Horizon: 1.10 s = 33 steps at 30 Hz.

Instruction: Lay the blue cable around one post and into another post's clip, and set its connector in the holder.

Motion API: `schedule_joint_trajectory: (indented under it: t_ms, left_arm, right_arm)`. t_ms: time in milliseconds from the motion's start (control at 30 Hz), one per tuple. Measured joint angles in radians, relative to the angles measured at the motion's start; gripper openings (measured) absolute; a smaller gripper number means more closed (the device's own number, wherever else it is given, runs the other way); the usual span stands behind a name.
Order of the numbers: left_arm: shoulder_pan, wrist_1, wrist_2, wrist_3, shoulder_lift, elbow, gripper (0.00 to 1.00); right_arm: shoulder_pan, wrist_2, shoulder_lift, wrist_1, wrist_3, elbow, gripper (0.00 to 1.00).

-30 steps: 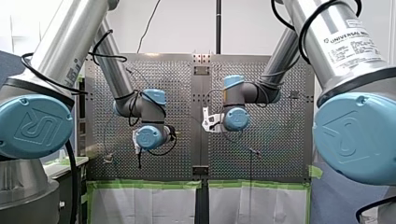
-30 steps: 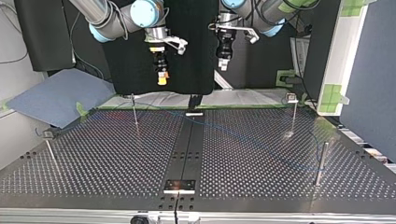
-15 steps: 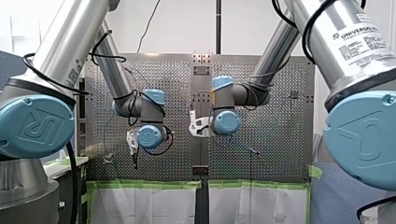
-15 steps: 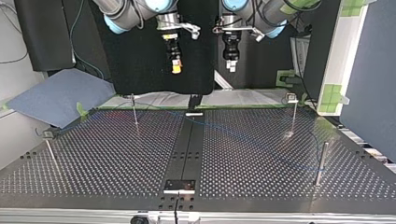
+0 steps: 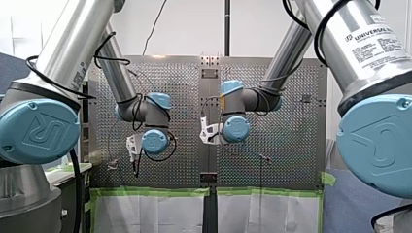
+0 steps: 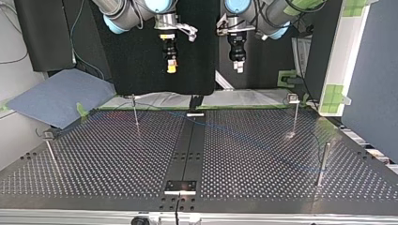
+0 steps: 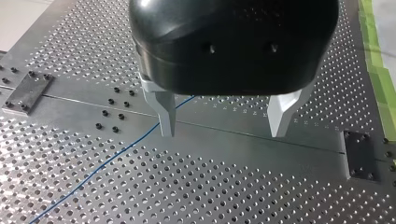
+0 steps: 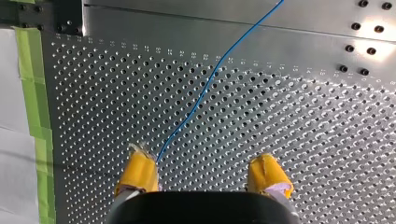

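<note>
The perforated table fills most of what I see, split down the middle by a dark centre strip, which I use as my reference. My left arm and my right arm both reach in high over it.

In the top view my right gripper hangs well above the table, a little to the left of the strip's line. Its yellow pads are spread apart with nothing between them. My left gripper hangs on the other side of the strip's line in that view, at about the same height. Its wrist camera shows its pale fingers wide apart over the strip, also empty.

Four posts stand on the table, two on each side of the strip. A thin post and a short post are to the strip's left in the top view. A clip-topped post and a thicker post are to its right.

The blue cable lies loose on the table. It crosses the strip near its far end and, faintly, runs on towards the thicker post. It is in neither gripper. I cannot make out its connector.
</note>
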Motion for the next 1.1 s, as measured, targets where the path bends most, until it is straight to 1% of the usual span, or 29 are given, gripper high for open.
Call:
schedule_joint_trajectory:
  t_ms: [167,267,500,1100]
  left_arm:
    - [0.003,0.000,0.013,-0.004,0.000,0.002,0.98]
    - [0.003,0.000,0.018,-0.011,0.000,0.002,0.98]
    - [0.004,0.003,0.033,-0.016,0.000,0.002,0.98]
    - [0.004,0.003,0.035,-0.015,0.000,0.002,0.98]
  right_arm:
    - [0.000,0.000,0.001,0.000,-0.001,0.000,0.98]
    - [0.000,0.000,0.001,0.000,0.002,0.000,0.98]
    - [-0.001,-0.004,0.000,-0.015,0.004,-0.001,0.98]
    - [0.000,-0.009,-0.001,-0.016,0.004,-0.001,0.98]
